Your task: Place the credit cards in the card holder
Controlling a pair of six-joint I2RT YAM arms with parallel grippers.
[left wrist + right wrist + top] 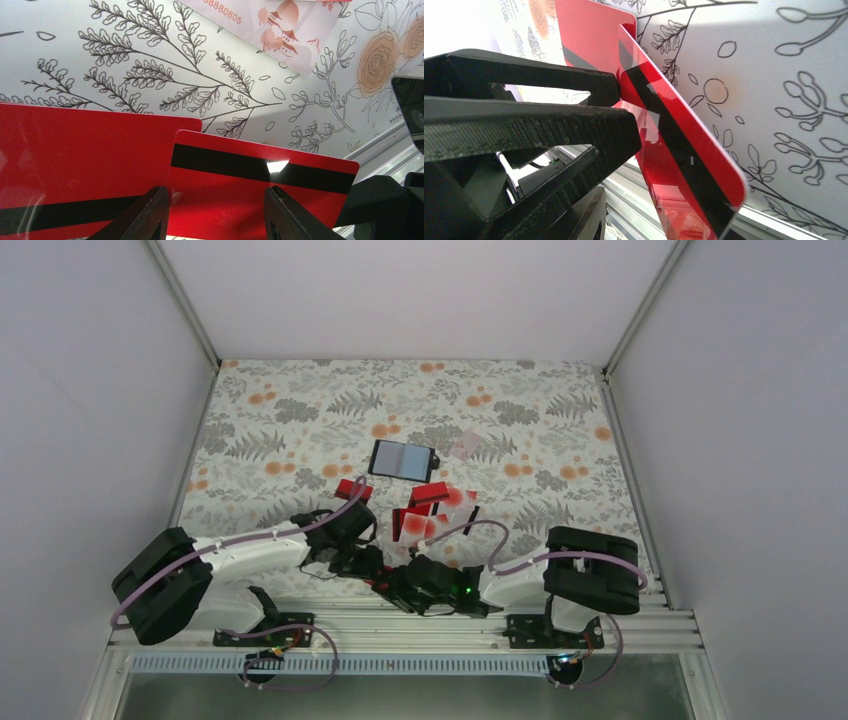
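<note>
- The right gripper (626, 112) is part open at one end of a striped card (684, 165). Its two black fingertips stand apart.
- This card is red with a black stripe. It is standing on edge and tilted, over the near rail (634, 205).
- The left gripper (216, 192) points at the card's striped face. Its fingers (150, 212) stand apart and squeeze nothing, and the card spans the gap beyond their tips.
- In the left wrist view the black bulk of the right gripper touches the card's right end.
- A second red card (75, 160) lies behind and to the left of the first one. Part of its black stripe shows low down.
- A pale card (285, 30) with printed digits and a pagoda picture lies flat on the floral cloth (150, 65) further out.
- In the top view both grippers sit close together at the near edge of the table, tips facing each other.
- The holder (403, 460) lies open and flat near the middle of the table. It is well apart from both grippers, with its grey-blue pockets facing up.
- A loose pile of cards (425, 515), red and whitish, lies between the holder and the grippers.
- One red card (352, 489) lies apart to the left of the pile.
- A lone pinkish card (466, 445) rests just right of the holder.
</note>
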